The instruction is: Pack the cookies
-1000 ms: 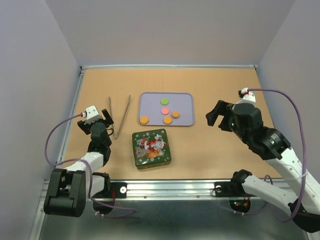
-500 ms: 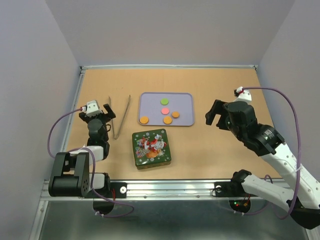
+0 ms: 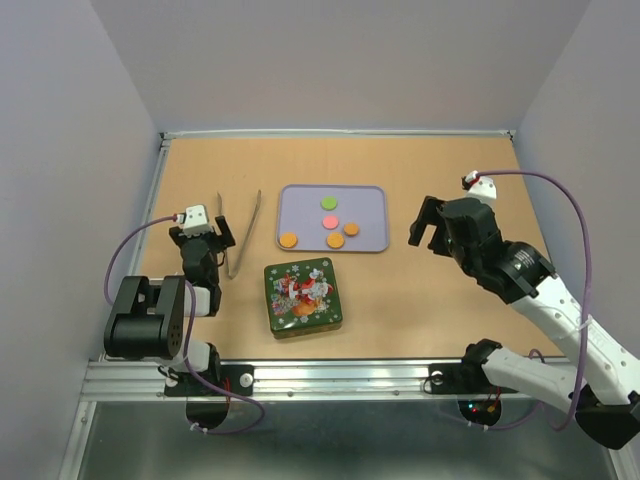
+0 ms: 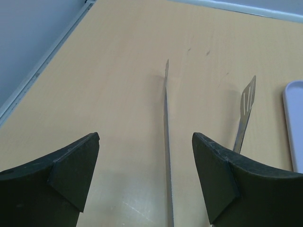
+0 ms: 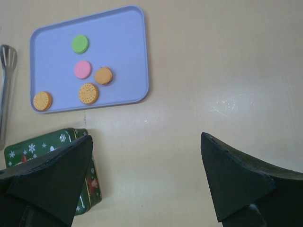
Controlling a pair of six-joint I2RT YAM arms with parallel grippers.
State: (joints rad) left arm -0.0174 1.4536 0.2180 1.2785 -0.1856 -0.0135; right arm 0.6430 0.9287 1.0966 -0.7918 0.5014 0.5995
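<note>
Left gripper (image 4: 144, 158) has slid over to the tongs (image 4: 166, 142), jaws wide open and empty; right gripper (image 3: 428, 228) is open and empty too, all five cookies (image 3: 331, 221) sitting on the tray (image 3: 370, 200), tin (image 3: 303, 296) closed.

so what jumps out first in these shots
The lavender tray just past the table's middle catches the eye first, carrying five cookies: three orange, one pink, one green. Directly in front of it sits a closed green Christmas tin. Metal tongs lie to the tray's left, with the open left gripper close by them.
</note>
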